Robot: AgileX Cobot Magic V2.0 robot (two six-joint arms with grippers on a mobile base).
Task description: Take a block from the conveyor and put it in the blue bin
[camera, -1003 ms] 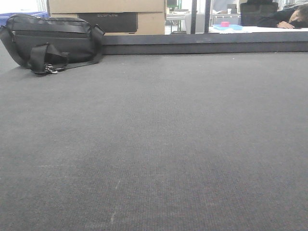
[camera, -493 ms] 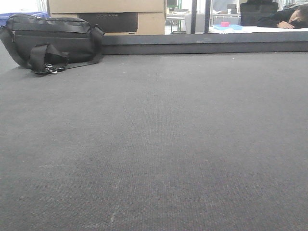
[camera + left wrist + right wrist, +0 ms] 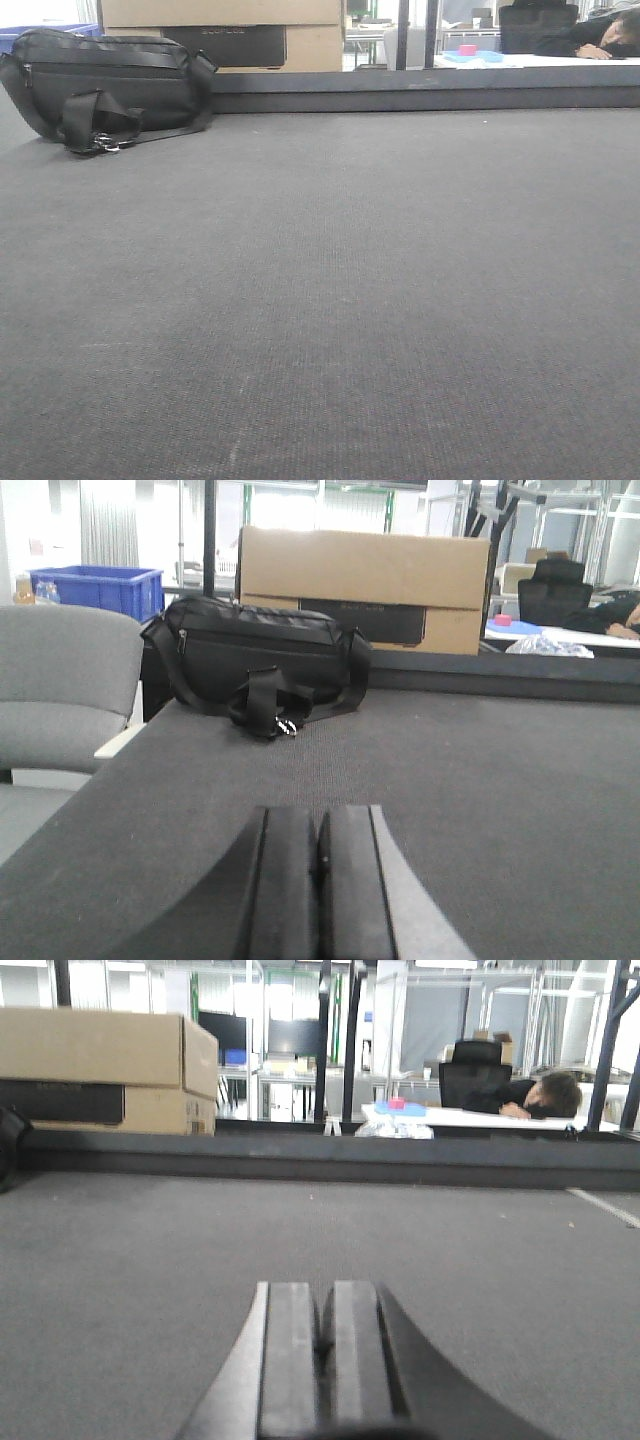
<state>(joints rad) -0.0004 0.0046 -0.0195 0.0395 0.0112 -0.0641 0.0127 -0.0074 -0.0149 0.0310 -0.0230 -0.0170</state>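
dark grey conveyor [image 3: 330, 300] fills the frame, no block on it; blue bin [image 3: 97, 588] sits upper left, beyond a black bag [image 3: 250, 665]. my left gripper [image 3: 318, 880] and right gripper [image 3: 320, 1355] are pressed shut, empty. closed jaws could knock an arriving block aside.

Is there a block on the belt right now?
No, in the front view only a black bag sits on the grey belt, at its far left corner.
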